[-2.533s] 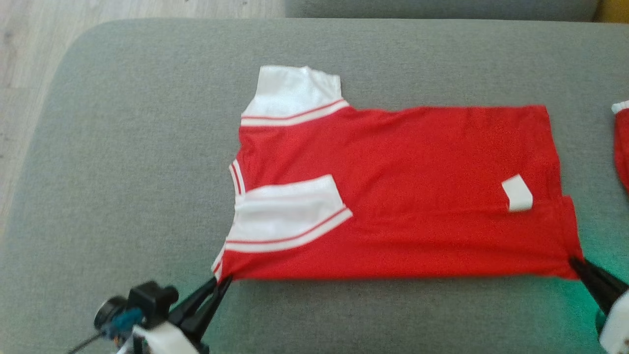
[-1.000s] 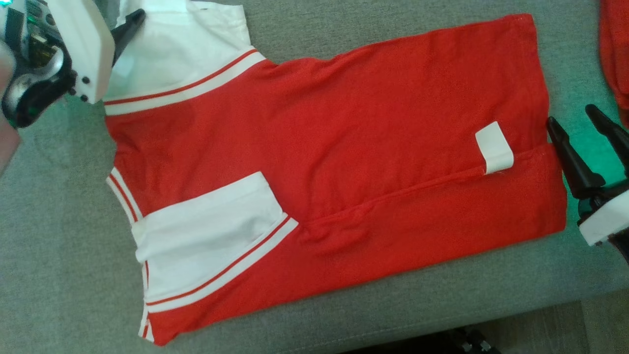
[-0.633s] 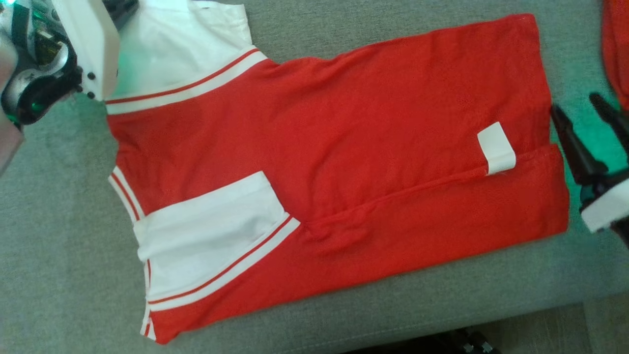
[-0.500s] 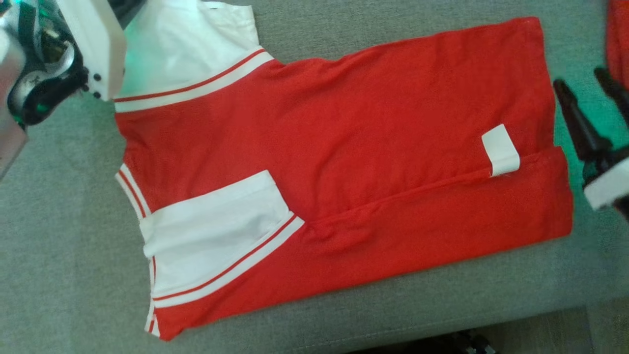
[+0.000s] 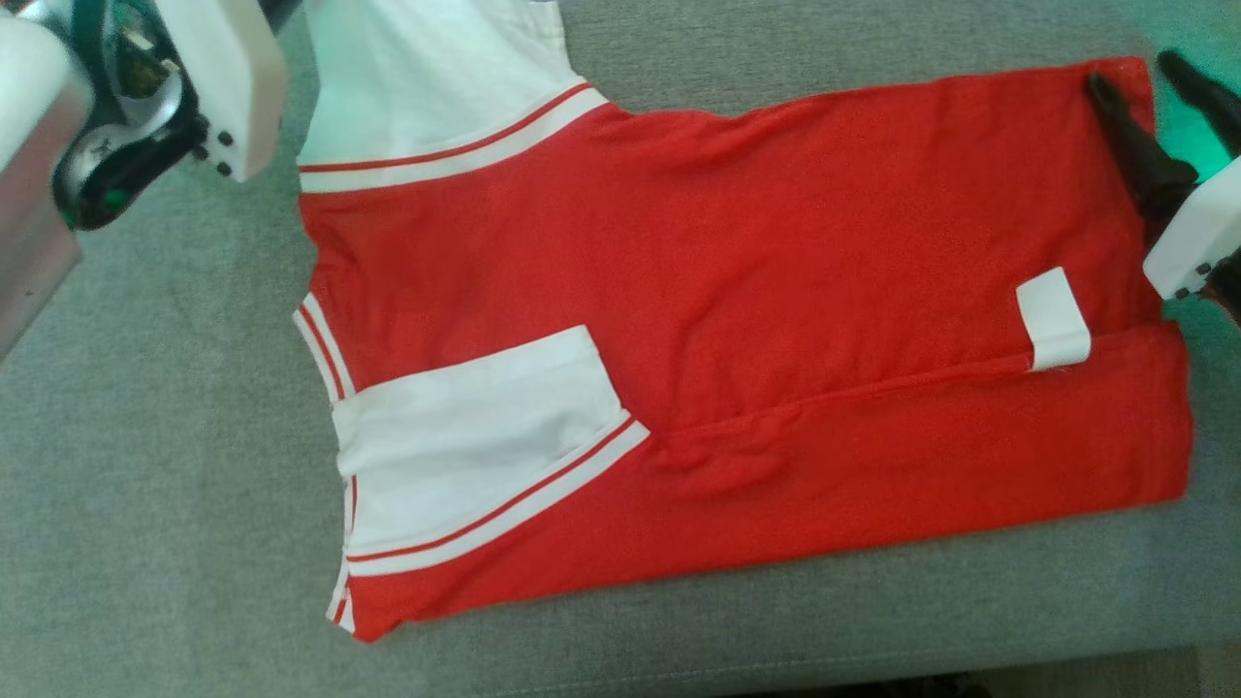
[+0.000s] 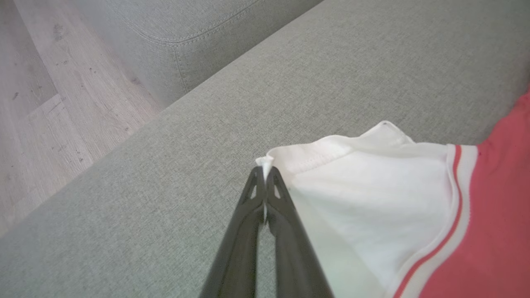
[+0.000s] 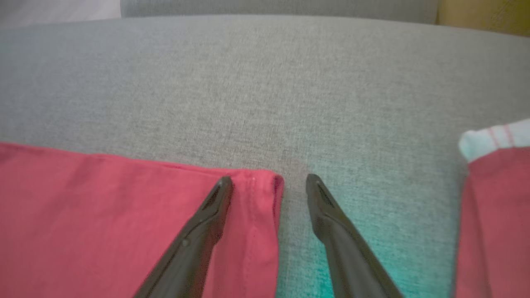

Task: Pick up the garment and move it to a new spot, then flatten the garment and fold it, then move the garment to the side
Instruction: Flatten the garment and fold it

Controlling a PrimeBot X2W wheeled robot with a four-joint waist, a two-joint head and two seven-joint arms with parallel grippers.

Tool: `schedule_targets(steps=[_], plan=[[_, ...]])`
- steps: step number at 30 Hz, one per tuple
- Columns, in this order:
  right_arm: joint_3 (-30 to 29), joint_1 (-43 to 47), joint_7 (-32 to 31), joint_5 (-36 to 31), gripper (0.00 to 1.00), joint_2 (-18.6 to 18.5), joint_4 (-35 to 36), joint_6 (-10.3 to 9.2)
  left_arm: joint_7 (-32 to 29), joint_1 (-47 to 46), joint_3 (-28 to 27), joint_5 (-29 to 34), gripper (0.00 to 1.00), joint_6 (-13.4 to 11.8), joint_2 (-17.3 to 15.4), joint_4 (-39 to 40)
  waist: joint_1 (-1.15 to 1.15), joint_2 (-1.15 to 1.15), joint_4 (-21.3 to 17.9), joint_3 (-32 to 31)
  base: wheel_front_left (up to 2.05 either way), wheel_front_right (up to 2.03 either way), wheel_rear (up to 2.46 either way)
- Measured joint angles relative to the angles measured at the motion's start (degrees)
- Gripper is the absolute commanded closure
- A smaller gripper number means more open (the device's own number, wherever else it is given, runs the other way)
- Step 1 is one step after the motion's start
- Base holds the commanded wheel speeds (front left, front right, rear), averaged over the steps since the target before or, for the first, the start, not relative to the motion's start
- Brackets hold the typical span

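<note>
red cloth with white sleeves, the shirt [image 5: 776,271] lies flat on the grey sofa [image 5: 145,436], neck end toward the left and hem toward the right. its near long side is folded over onto the body, and the folded edge runs from the near sleeve [image 5: 475,436] to a white tag [image 5: 1055,318] by the hem. the near sleeve lies on top of the red body, while the far sleeve [image 5: 427,78] sticks out past the far edge. the left jaws are clenched on the outer corner of that far sleeve: in the left wrist view the two fingers [image 6: 285,231] meet with a nip of white hem pinched at their tips, low over the sofa. wood floor [image 6: 37,103] shows beyond the sofa's edge there. the right jaws stand released at the far hem corner, straddling it: one finger [image 7: 198,231] is over the red cloth, the other [image 7: 343,240] over bare sofa just beside the edge, with nothing pinched. a second garment [image 7: 492,215], red with a pale striped cuff, lies on the sofa apart from the shirt, further right.
</note>
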State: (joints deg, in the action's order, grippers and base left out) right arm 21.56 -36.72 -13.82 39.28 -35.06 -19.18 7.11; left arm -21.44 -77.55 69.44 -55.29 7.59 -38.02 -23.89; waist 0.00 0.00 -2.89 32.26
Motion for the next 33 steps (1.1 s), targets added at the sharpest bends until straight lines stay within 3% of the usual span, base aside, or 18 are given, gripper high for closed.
schedule_targets(steps=[1, 3, 4, 6, 12, 18, 22, 26, 31, 33], plan=[[0.5, -0.3, -0.4, 0.0, 0.16, -0.2, -1.1, 0.00, 0.4, -0.3, 0.7, -0.3, 1.00, 0.0, 0.2, -0.2, 0.00, 0.00, 0.2, 0.0, 0.00, 0.00, 0.00], [1.0, -0.5, -0.4, 0.0, 0.51, -0.5, -1.9, 0.00, 1.0, -1.0, 1.5, -0.8, 1.00, 0.0, 0.6, -0.7, 0.00, 0.00, 0.6, 0.0, 0.00, 0.00, 0.00], [1.4, -0.7, -0.6, 0.0, 0.62, -0.8, -2.0, 0.00, 1.2, -1.3, 1.7, -1.1, 1.00, 0.0, 0.7, -0.9, 0.00, 0.00, 0.7, -0.1, 0.00, 0.00, 0.00], [2.1, -1.5, -0.8, 0.0, 1.00, -1.7, -2.3, 0.00, 1.5, -2.1, 2.8, -1.7, 1.00, 0.0, 0.8, -1.3, 0.00, 0.00, 0.9, -0.2, 0.00, 0.00, 0.00], [3.3, -2.0, 0.3, -0.8, 1.00, -2.6, -2.3, 0.00, 5.6, -2.3, 4.7, -1.3, 1.00, 0.0, 0.8, -1.7, 0.00, 0.00, 1.1, -0.6, 0.00, 0.00, 0.00], [0.7, -6.2, 4.7, -1.1, 1.00, -2.7, -3.7, 0.00, 16.7, -7.1, 5.1, 4.7, 1.00, 0.0, 0.9, -3.7, 0.00, 0.00, 1.3, -0.7, 0.00, 0.00, 0.00], [-1.8, -8.8, 7.3, -1.6, 1.00, -3.0, -4.4, 0.00, 23.1, -10.5, 4.8, 5.4, 1.00, 0.0, 1.5, -6.0, 0.00, 0.00, 2.0, -0.8, 0.00, 0.00, 0.00], [-2.9, -8.1, 8.3, -1.5, 1.00, -3.5, -4.4, 0.00, 25.6, -10.3, 5.0, 4.5, 1.00, 0.0, 1.8, -5.0, 0.00, 0.00, 2.7, -1.4, 0.00, 0.00, 0.00], [-4.1, -4.4, 10.1, -1.3, 1.00, -3.8, -2.9, 0.00, 25.9, -7.5, 5.5, 4.4, 1.00, 0.0, -0.1, 0.7, 0.00, 0.00, 3.4, -2.6, 0.00, 0.00, 0.00], [-5.8, 0.6, 11.2, -0.9, 1.00, -3.8, -1.4, 0.00, 26.0, -2.3, 6.2, 1.6, 1.00, 0.0, -3.2, 5.1, -0.01, 0.00, 3.9, -3.6, 0.00, 0.00, 0.00]])
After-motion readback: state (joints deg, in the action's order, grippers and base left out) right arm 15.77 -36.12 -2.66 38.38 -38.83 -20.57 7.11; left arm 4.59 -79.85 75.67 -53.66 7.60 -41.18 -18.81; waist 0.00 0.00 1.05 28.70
